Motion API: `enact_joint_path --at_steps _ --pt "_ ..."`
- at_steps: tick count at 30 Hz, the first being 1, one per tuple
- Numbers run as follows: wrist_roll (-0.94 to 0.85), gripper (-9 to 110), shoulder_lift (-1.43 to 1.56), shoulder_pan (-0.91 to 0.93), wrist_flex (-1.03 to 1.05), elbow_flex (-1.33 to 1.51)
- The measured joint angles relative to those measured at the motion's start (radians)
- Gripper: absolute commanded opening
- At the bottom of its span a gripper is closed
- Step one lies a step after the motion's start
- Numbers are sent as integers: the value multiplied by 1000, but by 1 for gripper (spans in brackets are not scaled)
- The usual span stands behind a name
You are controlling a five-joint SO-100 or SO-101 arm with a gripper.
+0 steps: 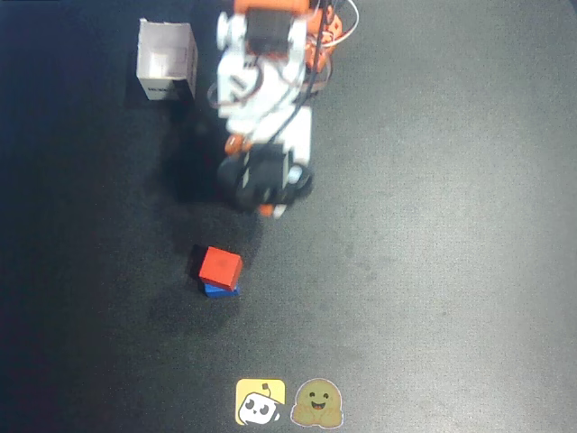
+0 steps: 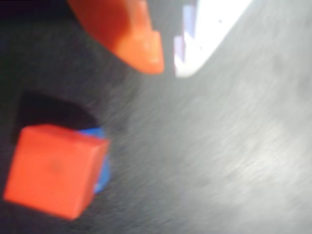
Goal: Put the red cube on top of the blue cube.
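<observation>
- In your overhead view, the red cube [image 1: 220, 266] sits on top of the blue cube [image 1: 221, 290], just left of centre; only a blue sliver shows at its lower edge.
- Your wrist view puts the stack at lower left: red cube [image 2: 53, 168] covering most of the blue cube [image 2: 101, 168].
- The gripper [image 2: 168, 61] hangs at the top of that view, fingers slightly apart, empty, clear of the stack.
- A white box [image 1: 166, 60] stands at the overhead view's upper left.
</observation>
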Motion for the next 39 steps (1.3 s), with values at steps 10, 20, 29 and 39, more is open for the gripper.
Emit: enact_joint_path --at_steps 10,20,29,39 --pt "6 0 307 -58 120 160" --pt "41 0 561 -75 244 275" --pt "48 0 568 -81 353 276" --pt "63 0 568 -81 436 276"
